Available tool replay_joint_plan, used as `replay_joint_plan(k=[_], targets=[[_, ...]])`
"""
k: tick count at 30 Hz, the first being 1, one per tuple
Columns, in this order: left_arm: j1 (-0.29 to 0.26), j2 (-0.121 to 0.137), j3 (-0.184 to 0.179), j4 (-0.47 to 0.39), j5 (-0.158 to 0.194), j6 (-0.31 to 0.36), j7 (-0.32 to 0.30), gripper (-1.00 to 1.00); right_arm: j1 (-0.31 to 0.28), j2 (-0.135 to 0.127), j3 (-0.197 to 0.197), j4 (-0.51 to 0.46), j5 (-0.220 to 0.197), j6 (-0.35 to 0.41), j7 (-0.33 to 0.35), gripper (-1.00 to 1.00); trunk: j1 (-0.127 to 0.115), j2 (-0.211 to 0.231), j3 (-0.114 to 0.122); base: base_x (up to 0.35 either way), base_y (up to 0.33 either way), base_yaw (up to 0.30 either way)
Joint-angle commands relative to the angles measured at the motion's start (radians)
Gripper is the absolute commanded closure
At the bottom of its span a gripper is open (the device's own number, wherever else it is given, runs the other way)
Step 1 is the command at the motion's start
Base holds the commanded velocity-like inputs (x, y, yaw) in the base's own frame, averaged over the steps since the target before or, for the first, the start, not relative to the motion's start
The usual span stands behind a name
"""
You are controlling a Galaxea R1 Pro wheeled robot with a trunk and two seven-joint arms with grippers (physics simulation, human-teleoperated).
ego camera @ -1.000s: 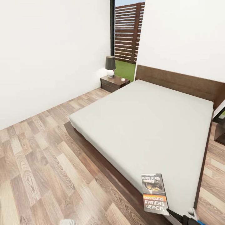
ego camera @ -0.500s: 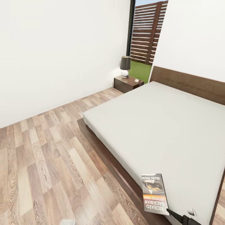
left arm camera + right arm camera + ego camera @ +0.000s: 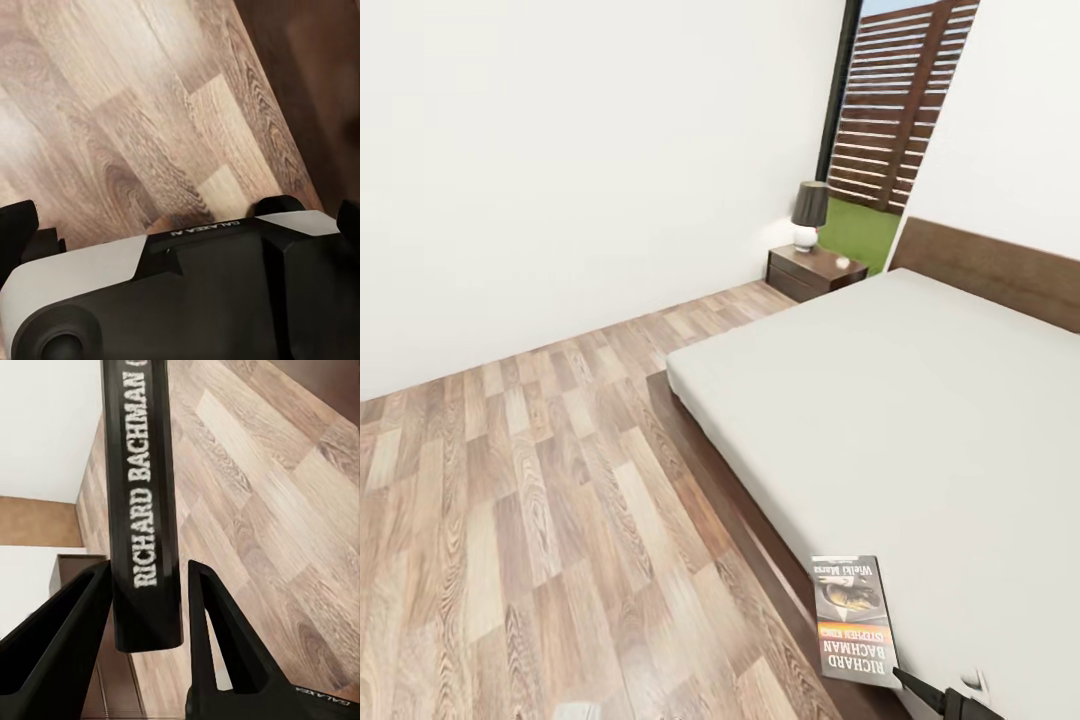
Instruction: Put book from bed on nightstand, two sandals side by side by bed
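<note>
The book point(image 3: 850, 620), dark with an orange band and white "Richard Bachman" lettering, hangs over the near corner of the bed point(image 3: 920, 420). My right gripper point(image 3: 938, 697) is shut on its lower edge. In the right wrist view the book's spine point(image 3: 142, 510) stands clamped inside my right gripper point(image 3: 146, 611), its black fingers point(image 3: 217, 630) on either side. A nightstand point(image 3: 815, 270) stands at the bed's far left corner by the headboard. My left gripper point(image 3: 180, 221) hangs over bare floor, its finger stubs far apart and nothing between them. The sandals are out of view.
A dark-shaded lamp point(image 3: 809, 215) and a small white object point(image 3: 843, 262) sit on the nightstand. Wood plank floor point(image 3: 540, 500) runs along the bed's left side up to a white wall point(image 3: 560, 150). A window with brown slats point(image 3: 900, 110) lies behind the nightstand.
The whole view has swung left, so bed, nightstand and window sit further right in the picture. The book stays held at the same spot in my right gripper.
</note>
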State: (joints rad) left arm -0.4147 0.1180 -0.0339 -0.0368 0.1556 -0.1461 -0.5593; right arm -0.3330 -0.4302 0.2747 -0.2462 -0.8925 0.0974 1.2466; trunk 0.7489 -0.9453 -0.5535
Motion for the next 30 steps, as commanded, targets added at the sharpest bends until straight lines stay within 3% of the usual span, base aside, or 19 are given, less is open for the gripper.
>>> replay_joint_plan(k=[1, 30], targets=[[-0.001, 0.000, -0.004, 0.002, 0.007, -0.003, -0.004, -1.00, 0.000, -0.001, 0.005, -0.001, -0.011, 0.010, 0.002, 1.00, 0.000, -0.001, -0.001, 0.000, 0.000, 0.280], [-0.001, 0.000, -0.004, 0.003, 0.007, -0.003, -0.004, -1.00, 0.000, 0.001, 0.005, 0.001, -0.011, 0.010, 0.002, 1.00, 0.000, -0.001, -0.001, 0.000, 0.000, 0.280]])
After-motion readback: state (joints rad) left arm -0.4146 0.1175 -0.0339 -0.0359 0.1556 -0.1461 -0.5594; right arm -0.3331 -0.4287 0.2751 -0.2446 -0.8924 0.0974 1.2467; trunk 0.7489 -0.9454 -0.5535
